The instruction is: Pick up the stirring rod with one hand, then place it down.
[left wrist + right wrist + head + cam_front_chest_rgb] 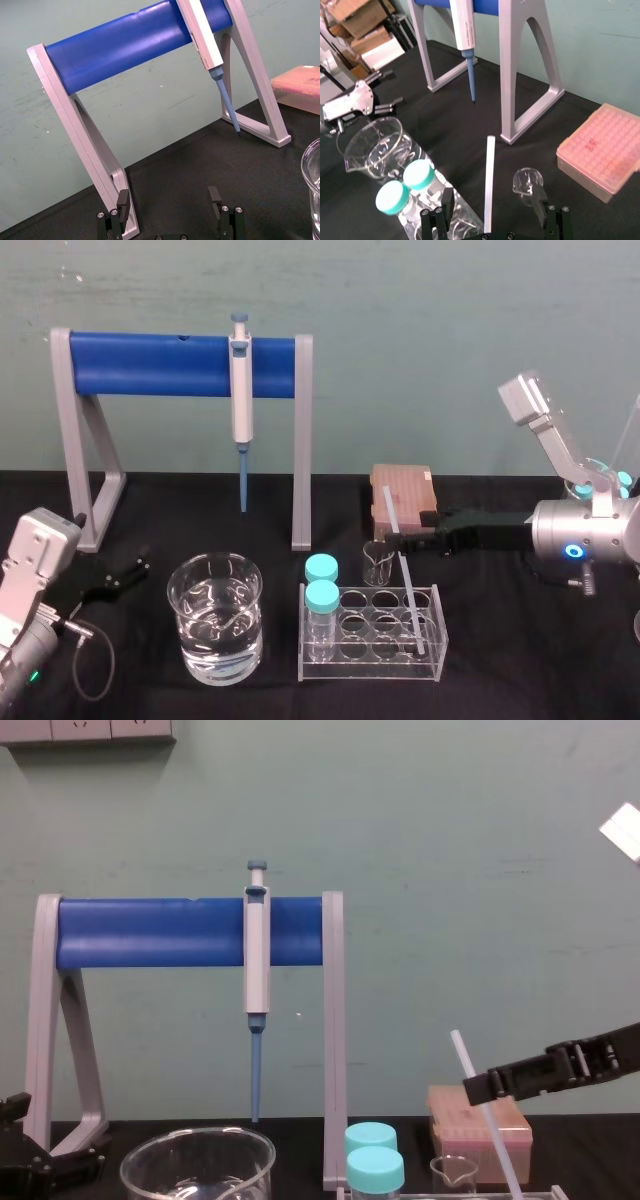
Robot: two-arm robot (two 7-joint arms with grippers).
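Head view: stirring rod leans propped in a rack slot. Right gripper straddles it, jaws spread, seemingly ready to pinch. Left gripper parked table-left, jaws spread.

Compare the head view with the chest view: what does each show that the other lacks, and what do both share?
The head view adds water in the beaker and the right arm's silver wrist. The chest view adds wall sockets. Both show the pipette, the stirring rod slanting inside the open right gripper, and the open left gripper, parked at left.
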